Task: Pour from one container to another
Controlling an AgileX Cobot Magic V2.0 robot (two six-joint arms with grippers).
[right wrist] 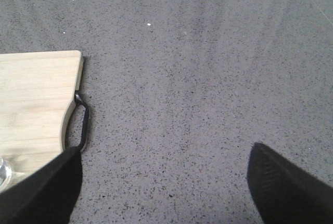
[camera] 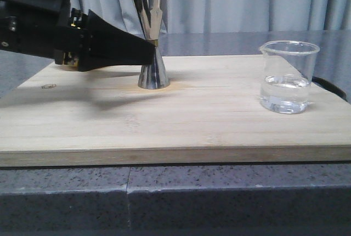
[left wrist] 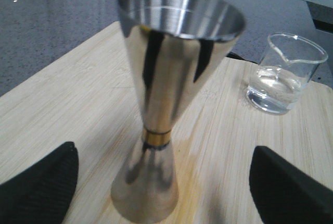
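Observation:
The steel jigger stands upright on the wooden board, left of centre, with a gold band at its waist. My left gripper reaches in from the left at waist height. In the left wrist view the jigger stands between the wide-apart fingers, which do not touch it, so that left gripper is open. The clear glass beaker sits on the board's right end with some clear liquid in it, also seen as the beaker. My right gripper is open over bare counter.
The board lies on a speckled grey counter. Its right end has a black metal loop handle, beside my right gripper's finger. Grey curtains hang behind the table.

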